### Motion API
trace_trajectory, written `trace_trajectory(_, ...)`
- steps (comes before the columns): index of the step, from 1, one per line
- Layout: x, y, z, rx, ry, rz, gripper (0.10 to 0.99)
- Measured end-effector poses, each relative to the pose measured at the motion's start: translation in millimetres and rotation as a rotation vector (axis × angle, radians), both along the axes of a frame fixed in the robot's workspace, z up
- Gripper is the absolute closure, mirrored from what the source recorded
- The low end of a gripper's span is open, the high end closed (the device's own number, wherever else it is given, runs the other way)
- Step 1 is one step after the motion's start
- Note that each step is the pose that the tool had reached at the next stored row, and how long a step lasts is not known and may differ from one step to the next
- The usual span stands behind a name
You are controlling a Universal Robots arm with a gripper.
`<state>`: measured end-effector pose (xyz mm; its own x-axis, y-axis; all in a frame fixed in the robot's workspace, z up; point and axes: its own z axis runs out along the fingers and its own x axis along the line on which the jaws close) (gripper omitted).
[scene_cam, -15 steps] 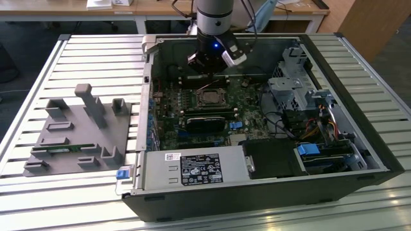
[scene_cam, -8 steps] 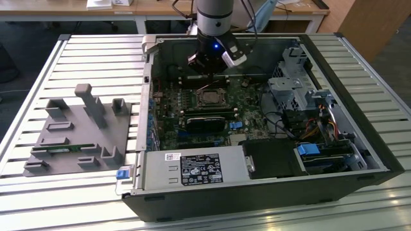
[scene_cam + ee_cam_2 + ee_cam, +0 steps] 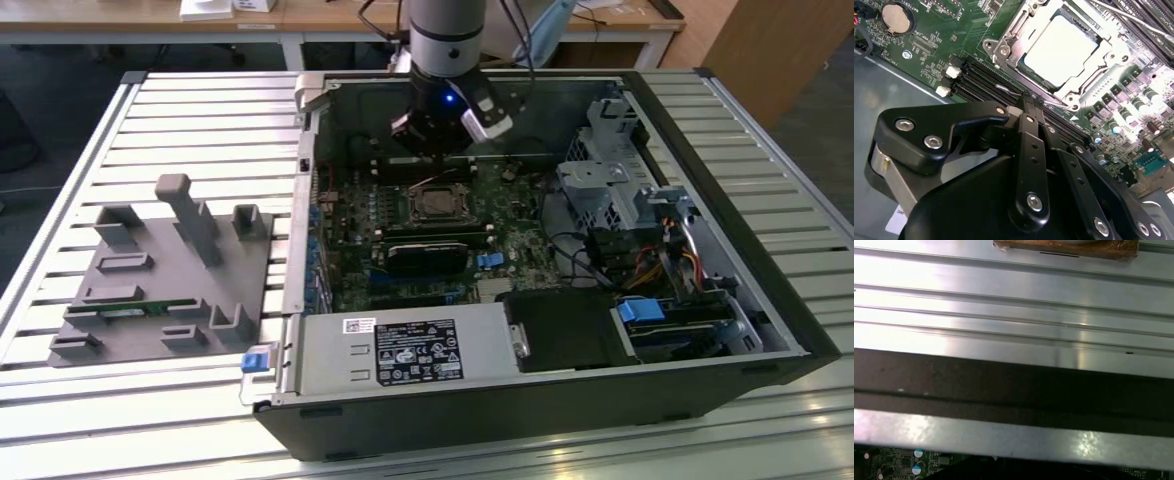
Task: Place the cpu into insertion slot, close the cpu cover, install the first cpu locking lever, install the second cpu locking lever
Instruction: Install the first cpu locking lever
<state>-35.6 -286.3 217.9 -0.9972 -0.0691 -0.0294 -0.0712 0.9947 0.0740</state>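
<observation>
The cpu lies flat in the insertion slot on the green motherboard; its pale silver face shows through the cut-out of the cpu cover. The silver cover frame lies down around the chip. My gripper hangs just beside the socket, over the black memory slots. Its black fingers are pressed together with nothing seen between them. In the exterior view the gripper sits inside the open computer case, just beyond the socket. A thin metal lever runs along the socket's edge near the fingertips.
A grey parts fixture stands on the slatted table at the exterior view's left. Inside the case are a power supply, a drive cage and cables. A coin battery sits on the board. The first wrist view looks over the table slats.
</observation>
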Motion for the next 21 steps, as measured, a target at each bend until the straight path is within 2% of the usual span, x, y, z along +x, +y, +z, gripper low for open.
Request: trace_trajectory(21, 13.7, 2.1, -10.6, 0.001, 0.0002, -0.013, 0.965)
